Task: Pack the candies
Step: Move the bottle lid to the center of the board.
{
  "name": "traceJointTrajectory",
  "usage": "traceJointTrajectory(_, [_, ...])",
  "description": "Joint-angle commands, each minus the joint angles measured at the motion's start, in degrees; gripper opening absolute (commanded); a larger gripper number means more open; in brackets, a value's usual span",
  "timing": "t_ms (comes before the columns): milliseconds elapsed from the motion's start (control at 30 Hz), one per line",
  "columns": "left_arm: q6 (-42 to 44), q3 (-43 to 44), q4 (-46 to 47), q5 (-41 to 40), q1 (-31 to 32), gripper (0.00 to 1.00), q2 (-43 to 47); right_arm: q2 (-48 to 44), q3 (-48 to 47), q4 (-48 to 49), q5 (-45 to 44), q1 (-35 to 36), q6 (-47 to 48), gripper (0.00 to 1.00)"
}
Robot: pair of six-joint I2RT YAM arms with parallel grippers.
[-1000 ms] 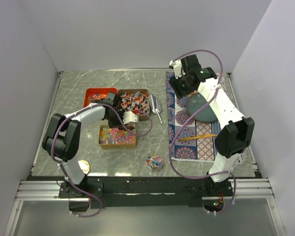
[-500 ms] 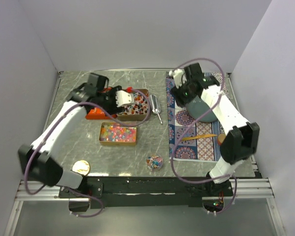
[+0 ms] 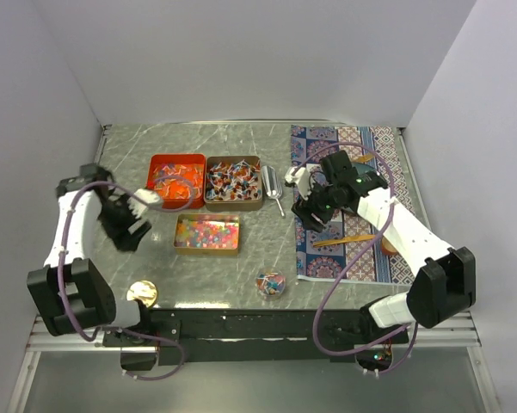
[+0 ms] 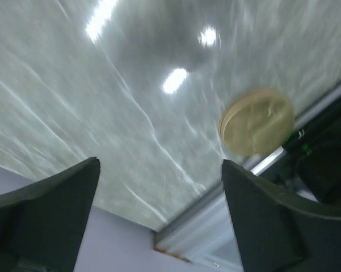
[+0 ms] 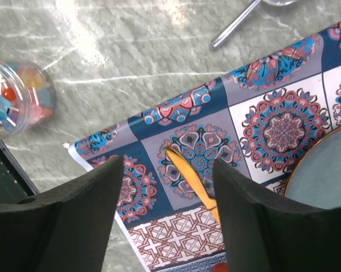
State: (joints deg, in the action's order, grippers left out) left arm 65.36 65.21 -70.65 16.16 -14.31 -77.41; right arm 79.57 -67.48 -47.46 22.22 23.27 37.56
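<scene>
Small wrapped candies point(image 3: 232, 179) in red, white, blue and orange, plus bright beads, were seen in trays point(image 3: 206, 251) between the pincers. The left pincer point(image 4: 159, 165) and right pincer point(image 5: 167, 164) were spread wide, with nothing held.

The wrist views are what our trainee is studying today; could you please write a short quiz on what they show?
1. True or false: the small round clear jar already holds colourful candies.
2. Which thing shows between the fingers of the open right end effector in its wrist view?
A) the silver scoop
B) the slim gold spoon
C) the round gold lid
3. Fill in: the left end effector has its jaws ___ and holds nothing.

Key: 1 true; 2 B; 3 open.
</scene>
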Motion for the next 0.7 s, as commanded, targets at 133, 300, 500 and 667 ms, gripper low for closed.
traceJointTrajectory(133, [18.13,-16.58,1.21,-4.03,-9.42,0.97,8.41,-1.88,-2.65,6.32,1.86,7.83,3.49,0.75])
traceJointTrajectory(300, [19.81,-21.17,4.55,-3.86,-10.39,0.99,8.94,4.44,-12.92,5.28,0.54,13.56,-1.70,0.75])
traceJointTrajectory(500, [19.63,-29.08,15.35,-0.70,-9.96,0.98,10.61,6.30,-16.63,3.17,-1.21,13.56,-3.11,0.75])
traceJointTrajectory(667, [15.24,-30.84,21.34,3.95,-4.70,0.98,9.82,4.90,-15.66,2.46,-3.49,13.56,-3.37,0.75])
